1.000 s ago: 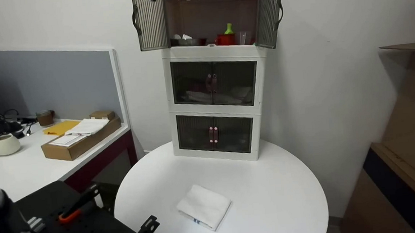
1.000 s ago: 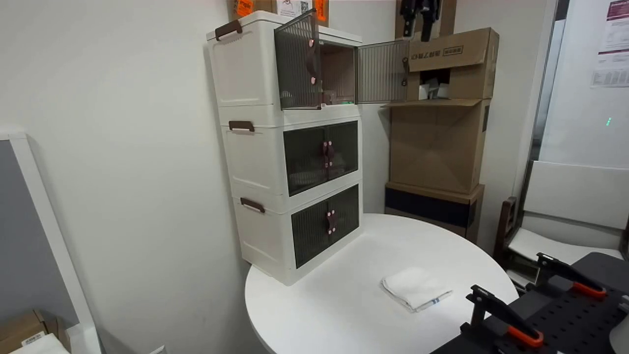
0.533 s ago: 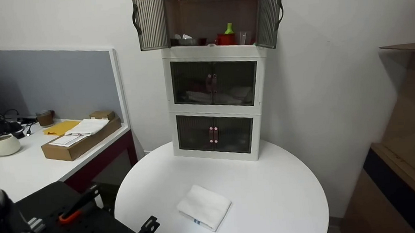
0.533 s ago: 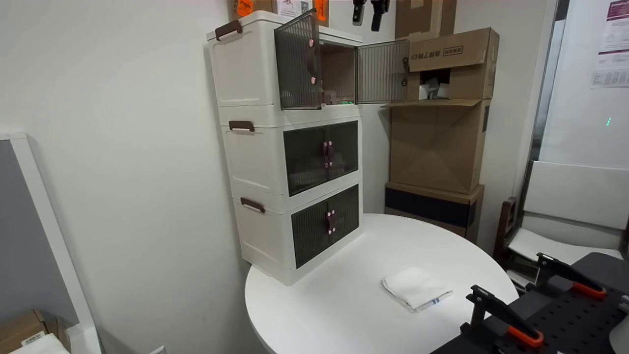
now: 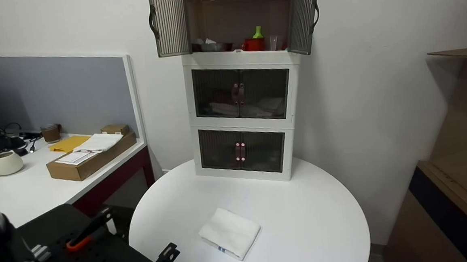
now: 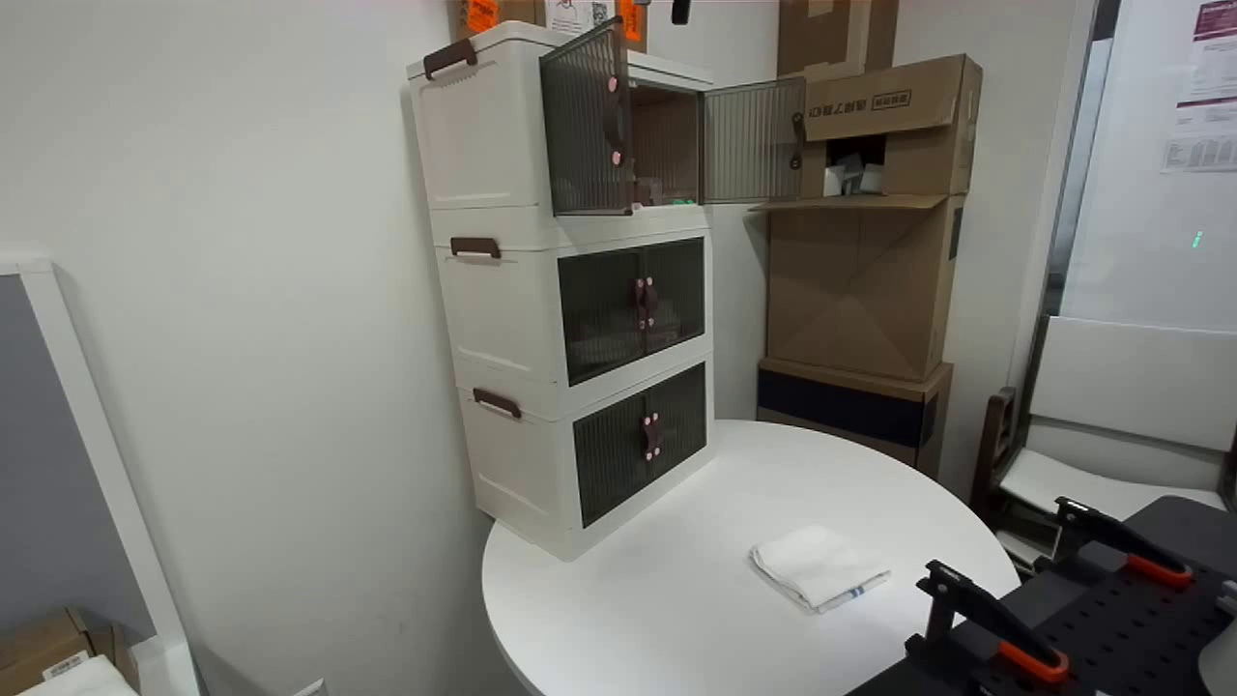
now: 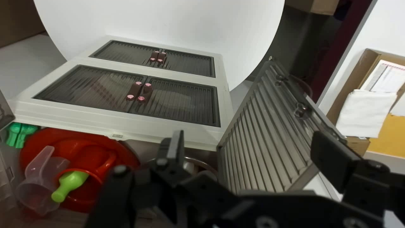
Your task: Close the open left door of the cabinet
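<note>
While the left door (image 5: 171, 23) juts past the cabinet (image 5: 237, 59), outer edge clear, hand (image 7: 249, 147) spread wide

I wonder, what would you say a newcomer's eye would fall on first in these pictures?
Probably the tall white cabinet on the round white table, with the left door and the right door at its top standing open. Next, likely the lime-green object showing above the red cup inside the open top tier. In the wrist view, the black gripper looms along the bottom, jaws wide apart.
</note>
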`<state>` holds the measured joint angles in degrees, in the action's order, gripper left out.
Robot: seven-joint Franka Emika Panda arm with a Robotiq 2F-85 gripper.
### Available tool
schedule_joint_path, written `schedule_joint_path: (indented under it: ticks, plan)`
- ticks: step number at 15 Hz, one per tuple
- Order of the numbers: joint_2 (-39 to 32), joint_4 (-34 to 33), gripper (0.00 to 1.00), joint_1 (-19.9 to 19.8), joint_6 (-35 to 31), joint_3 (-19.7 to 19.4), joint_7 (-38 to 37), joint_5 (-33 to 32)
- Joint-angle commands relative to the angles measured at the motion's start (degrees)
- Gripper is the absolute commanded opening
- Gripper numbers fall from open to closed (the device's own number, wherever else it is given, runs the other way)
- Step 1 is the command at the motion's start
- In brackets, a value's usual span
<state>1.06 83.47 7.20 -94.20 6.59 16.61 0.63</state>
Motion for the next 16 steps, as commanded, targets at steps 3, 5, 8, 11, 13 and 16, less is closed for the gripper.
schedule_joint_path:
  ticks: [3, 5, 8, 11, 13, 16]
  plan:
    - [-2.5, -7.4, 1.0, 0.6, 5.9, 1.1, -0.2, 0.9]
    - [-2.0, -5.6, 1.0, 0.5, 2.8, 1.0, -2.4, 3.5]
    - [-2.3, -3.4, 1.0, 0.7, -0.9, 1.1, -6.6, 4.2]
    - [-2.8, -1.6, 1.0, 1.0, -4.5, 1.4, -9.6, 2.8]
    - [-3.0, -0.4, 1.0, 1.3, -6.5, 1.7, -11.1, 2.4]
    - [-2.9, 1.1, 1.0, 1.7, -8.1, 2.1, -12.4, 2.6]
